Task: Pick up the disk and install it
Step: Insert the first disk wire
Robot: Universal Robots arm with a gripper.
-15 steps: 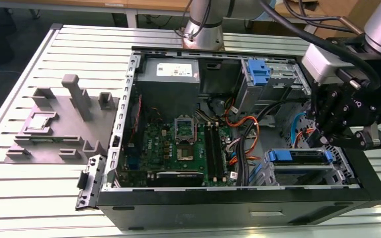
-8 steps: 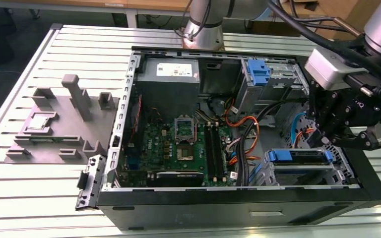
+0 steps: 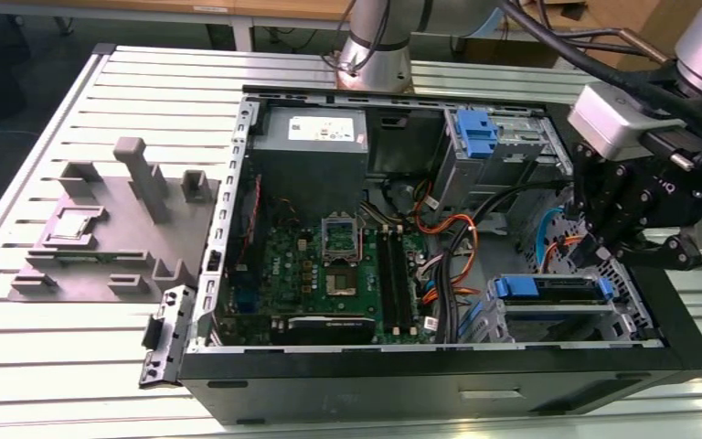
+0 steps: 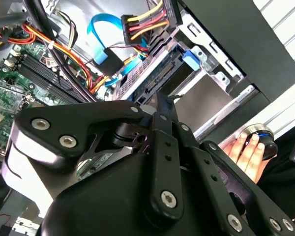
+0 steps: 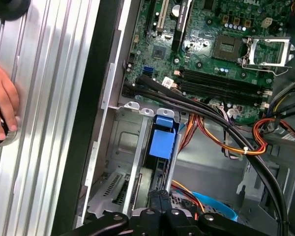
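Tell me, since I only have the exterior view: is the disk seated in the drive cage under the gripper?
Observer: In the first wrist view the disk sits between the drive cage's metal walls, with the gripper directly over its end.
Operator: Anything beside the computer case?
Observer: Yes. A person's hand rests on a round object on the slotted table, just outside the case.
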